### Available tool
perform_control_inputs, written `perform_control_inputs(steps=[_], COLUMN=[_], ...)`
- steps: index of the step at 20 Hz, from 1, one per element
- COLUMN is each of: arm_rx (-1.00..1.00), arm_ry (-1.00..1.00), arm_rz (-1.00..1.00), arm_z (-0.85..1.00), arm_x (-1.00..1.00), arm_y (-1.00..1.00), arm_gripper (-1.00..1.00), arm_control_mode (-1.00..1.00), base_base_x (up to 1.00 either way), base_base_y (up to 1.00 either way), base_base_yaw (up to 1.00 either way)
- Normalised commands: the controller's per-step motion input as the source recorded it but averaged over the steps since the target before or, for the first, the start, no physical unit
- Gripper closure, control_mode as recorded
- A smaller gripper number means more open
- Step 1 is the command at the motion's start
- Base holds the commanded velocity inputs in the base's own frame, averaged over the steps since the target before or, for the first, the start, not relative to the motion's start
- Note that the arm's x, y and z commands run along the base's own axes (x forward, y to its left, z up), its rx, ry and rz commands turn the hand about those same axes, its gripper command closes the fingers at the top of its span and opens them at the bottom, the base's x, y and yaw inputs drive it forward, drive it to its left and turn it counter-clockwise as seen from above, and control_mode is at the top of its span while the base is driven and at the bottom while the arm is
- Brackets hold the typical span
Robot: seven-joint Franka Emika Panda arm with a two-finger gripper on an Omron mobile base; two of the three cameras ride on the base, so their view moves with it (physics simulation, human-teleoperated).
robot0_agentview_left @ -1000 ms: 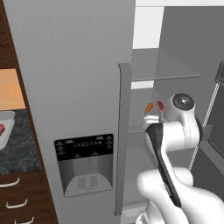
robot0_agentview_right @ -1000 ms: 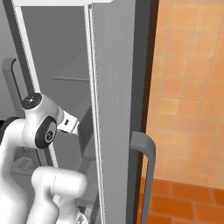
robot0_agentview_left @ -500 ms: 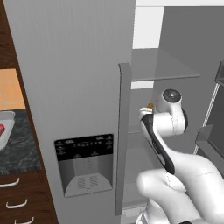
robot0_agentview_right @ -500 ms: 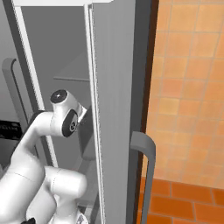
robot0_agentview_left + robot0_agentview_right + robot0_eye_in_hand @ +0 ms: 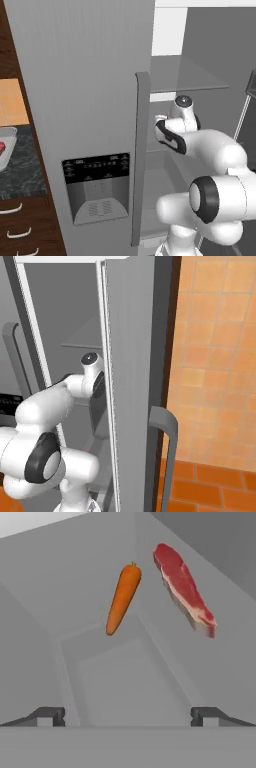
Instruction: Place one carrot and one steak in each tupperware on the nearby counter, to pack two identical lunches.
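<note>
A: Right, item one: fridge [image 5: 85,75], flat grey doors, upright bar handle [image 5: 141,150] on the near door's edge. The arm reaches past that edge into the open compartment; a glass shelf [image 5: 185,77] lies above it.

B: Pincer?

A: Gripper [image 5: 128,716], released, jaws spread wide, nothing between them, touching nothing.

B: Contents ahead of it?

A: One carrot [image 5: 122,598], smooth orange taper, and one steak [image 5: 185,587], flat red-pink slab with a pale edge. They lie side by side, apart, toward the far end of the see-through fridge shelf, the steak near its side wall.

B: Outside?

A: Marbled counter [image 5: 20,170] left of the fridge; a light-grey tub [image 5: 7,150] at its left edge, something red inside.
</note>
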Motion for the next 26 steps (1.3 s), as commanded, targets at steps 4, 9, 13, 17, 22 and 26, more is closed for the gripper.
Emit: perform_control_inputs(steps=[4,9,13,17,22,26], arm_rx=[0.00,0.00,0.00,0.00,0.00,0.00], arm_ry=[0.00,0.00,0.00,0.00,-0.21,-0.39], arm_rz=[-0.01,-0.02,-0.01,-0.01,-0.01,-0.01], arm_z=[-0.36,-0.41,-0.41,-0.39,-0.88,-0.74], arm_x=[0.97,0.83,0.81,0.77,-0.08,-0.92], arm_y=[-0.07,-0.18,-0.22,-0.24,-0.03,0.14], arm_gripper=[-1.00,-1.00,-1.00,-1.00,1.00,1.00], arm_control_mode=[-1.00,-1.00,-1.00,-1.00,-1.00,-1.00], base_base_x=[0.00,0.00,0.00,0.00,0.00,0.00], base_base_y=[0.00,0.00,0.00,0.00,0.00,0.00], base_base_yaw=[0.00,0.00,0.00,0.00,0.00,0.00])
